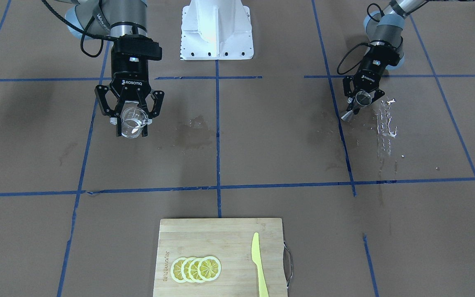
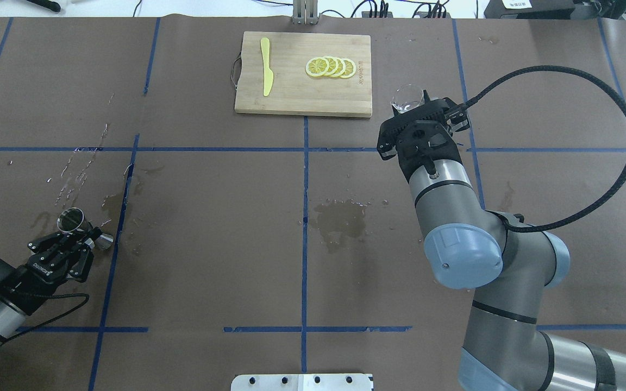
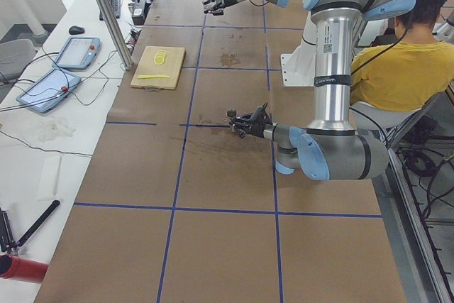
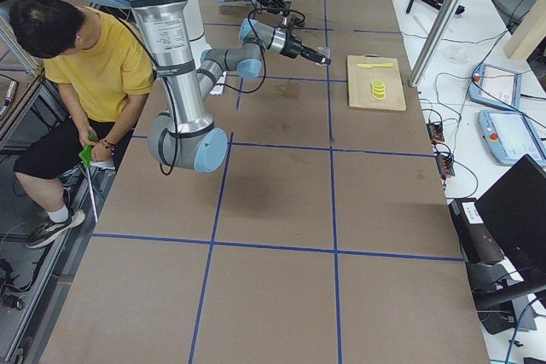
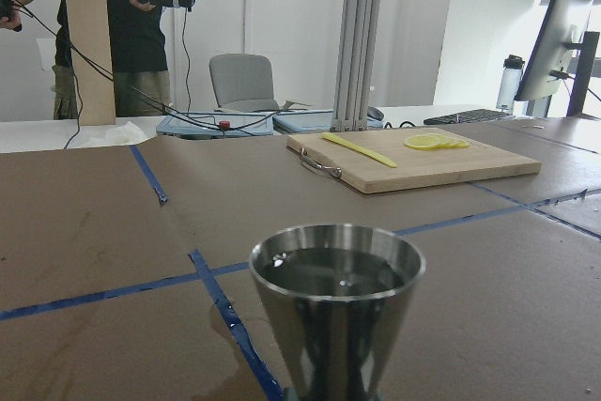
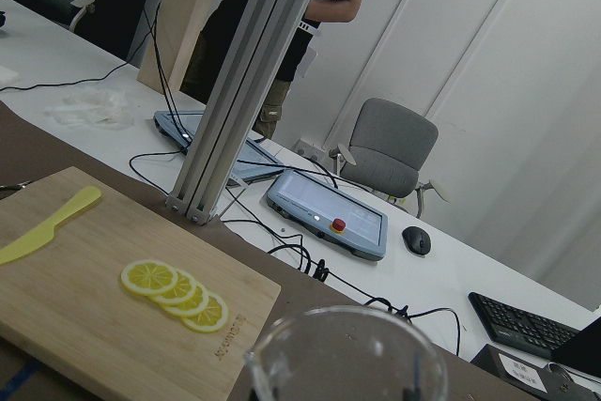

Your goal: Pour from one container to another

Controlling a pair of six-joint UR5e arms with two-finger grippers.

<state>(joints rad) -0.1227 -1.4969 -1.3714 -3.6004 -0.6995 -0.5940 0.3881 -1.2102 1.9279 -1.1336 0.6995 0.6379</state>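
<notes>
A clear glass beaker (image 1: 132, 121) with a spout is held above the table, and my right gripper (image 1: 132, 131) is shut on it; its rim (image 6: 343, 354) fills the bottom of the right wrist view and looks empty. From overhead the beaker (image 2: 407, 97) pokes out beyond the right gripper (image 2: 423, 108). A metal jigger (image 2: 72, 219) sits in my left gripper (image 2: 86, 233), which is shut on its waist, low over the table. In the left wrist view the jigger (image 5: 336, 300) holds liquid.
A wooden cutting board (image 2: 291, 92) with lemon slices (image 2: 330, 67) and a yellow knife (image 2: 266, 73) lies at the far centre. Spilled water (image 1: 386, 121) glistens beside the left gripper, and a damp patch (image 2: 340, 220) marks the middle. A seated person (image 3: 397, 54) is near the base.
</notes>
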